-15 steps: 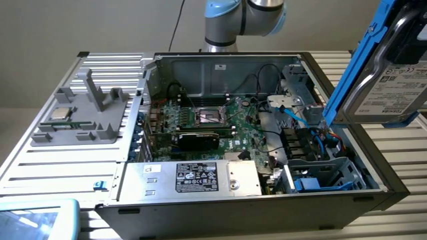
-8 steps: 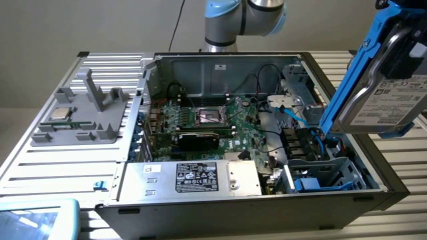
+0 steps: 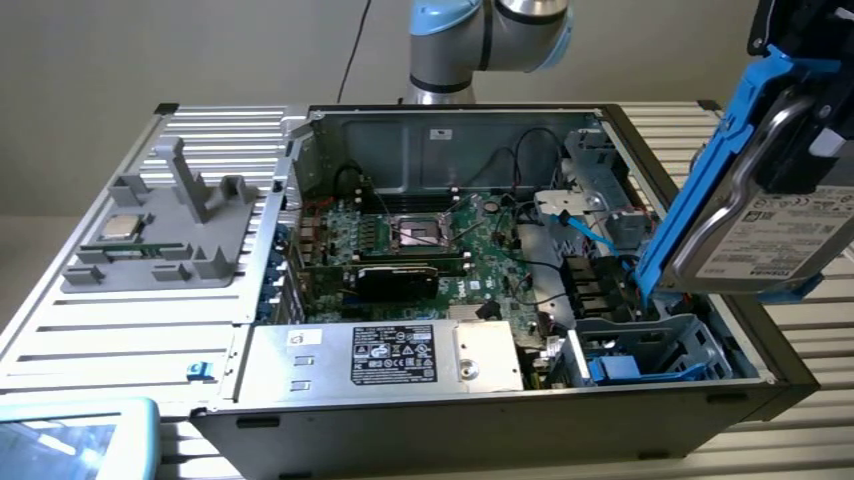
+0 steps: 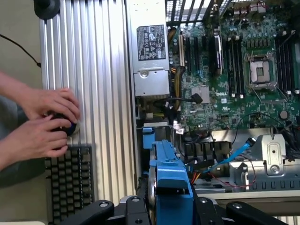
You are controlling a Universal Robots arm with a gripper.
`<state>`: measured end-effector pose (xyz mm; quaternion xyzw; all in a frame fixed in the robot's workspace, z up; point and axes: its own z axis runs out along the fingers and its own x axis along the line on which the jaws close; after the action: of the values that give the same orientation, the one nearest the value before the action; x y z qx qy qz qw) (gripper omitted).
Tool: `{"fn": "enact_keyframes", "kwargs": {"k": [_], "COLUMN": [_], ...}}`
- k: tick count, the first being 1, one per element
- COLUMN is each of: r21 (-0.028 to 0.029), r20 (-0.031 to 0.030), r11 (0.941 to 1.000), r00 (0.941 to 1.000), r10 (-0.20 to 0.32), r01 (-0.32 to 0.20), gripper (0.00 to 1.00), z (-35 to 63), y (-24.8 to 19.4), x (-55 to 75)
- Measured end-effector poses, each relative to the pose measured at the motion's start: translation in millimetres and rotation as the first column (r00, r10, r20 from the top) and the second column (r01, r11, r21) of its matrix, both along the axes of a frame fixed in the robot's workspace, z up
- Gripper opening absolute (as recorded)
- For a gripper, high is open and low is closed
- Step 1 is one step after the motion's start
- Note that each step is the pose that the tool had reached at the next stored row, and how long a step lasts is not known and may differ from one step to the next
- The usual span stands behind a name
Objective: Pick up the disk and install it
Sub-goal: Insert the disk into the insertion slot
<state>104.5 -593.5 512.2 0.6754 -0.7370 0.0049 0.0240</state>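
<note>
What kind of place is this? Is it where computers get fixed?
Probably a robot lab or workshop bench: a robot arm holds a blue-framed disk over an open computer case with its motherboard showing, and a person's hands work by a keyboard.

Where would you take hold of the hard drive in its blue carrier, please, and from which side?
Probably by its upper end, pinching across the two broad flat faces from above. The hard drive hangs on edge, tilted, over the open computer case; the gripper clamps it just so, which leaves its lower end free above the drive bay.
</note>
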Motion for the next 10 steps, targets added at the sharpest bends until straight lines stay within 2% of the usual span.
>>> {"fn": "enact_keyframes", "kwargs": {"k": [5, 10], "r21": [0.0003, 0.0003], "r20": [-0.0002, -0.0009], "r11": [0.9999, 0.9997], "r00": [0.9999, 0.9997], "r10": [-0.012, -0.023], "r01": [0.012, 0.023], "gripper": [0.37, 0.37], "z": [-8.9, -16.8], "y": [-4.8, -5.7], "x": [-0.4, -4.1]}}
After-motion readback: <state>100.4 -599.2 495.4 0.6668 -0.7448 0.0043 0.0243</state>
